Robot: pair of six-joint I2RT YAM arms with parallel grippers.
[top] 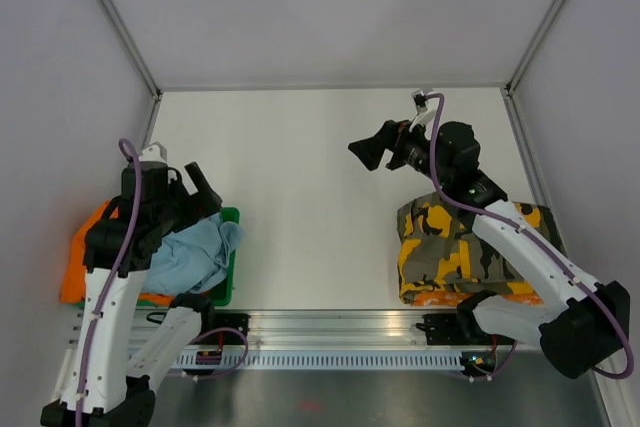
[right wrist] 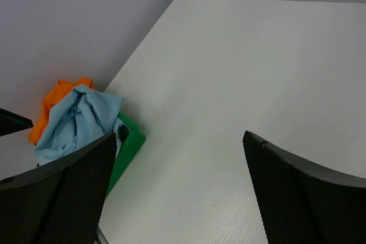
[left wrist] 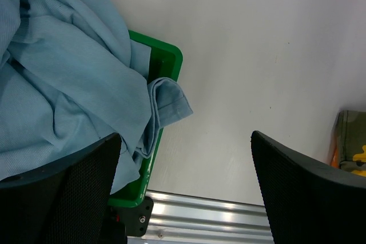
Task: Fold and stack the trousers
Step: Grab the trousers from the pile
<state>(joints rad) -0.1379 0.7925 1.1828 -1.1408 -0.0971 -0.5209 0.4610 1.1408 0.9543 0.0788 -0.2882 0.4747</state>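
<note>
Left wrist view: light-blue trousers (left wrist: 63, 78) lie crumpled in the green bin (left wrist: 168, 55); left pincer (left wrist: 186, 135) and right pincer (right wrist: 178, 134) gape empty. Best pinch what seems a hem (left wrist: 171, 104), then lift onto the counter (left wrist: 257, 55).

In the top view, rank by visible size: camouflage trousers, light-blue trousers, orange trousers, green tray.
1. camouflage trousers
2. light-blue trousers and orange trousers: too close to rank, left arm covers both
3. green tray, mostly hidden
</note>
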